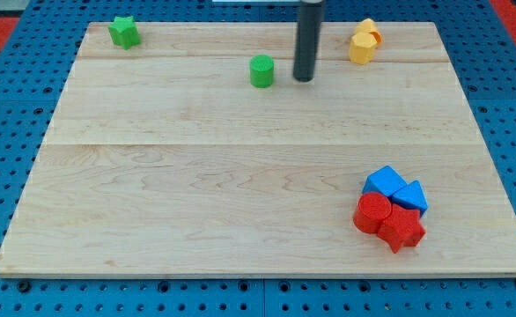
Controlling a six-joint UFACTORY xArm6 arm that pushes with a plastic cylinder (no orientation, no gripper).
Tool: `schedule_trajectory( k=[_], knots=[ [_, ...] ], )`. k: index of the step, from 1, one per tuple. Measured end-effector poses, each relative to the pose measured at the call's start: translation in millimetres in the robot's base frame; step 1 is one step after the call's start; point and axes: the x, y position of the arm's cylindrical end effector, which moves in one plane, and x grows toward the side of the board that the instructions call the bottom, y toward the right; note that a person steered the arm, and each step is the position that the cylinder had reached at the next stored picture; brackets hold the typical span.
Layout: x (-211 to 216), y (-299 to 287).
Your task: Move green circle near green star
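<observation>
The green circle [261, 71] stands on the wooden board near the view's top, a little left of centre. The green star [124, 32] sits at the board's top left corner, far to the left of the circle. My tip [304, 79] is the lower end of the dark rod, just right of the green circle with a small gap between them.
Two yellow blocks [364, 43] sit together at the top right. At the bottom right, a blue cube [383, 182], a blue triangle block [410, 195], a red circle [372, 211] and a red star [402, 229] are clustered. The board's [152, 194] edges border a blue pegboard.
</observation>
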Motion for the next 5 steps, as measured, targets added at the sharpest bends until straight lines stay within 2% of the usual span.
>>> schedule_trajectory(
  k=[1, 2, 3, 4, 5],
  knots=[
    [-37, -75],
    [-78, -113],
    [-89, -195],
    [-83, -163],
    [-53, -91]
  ],
)
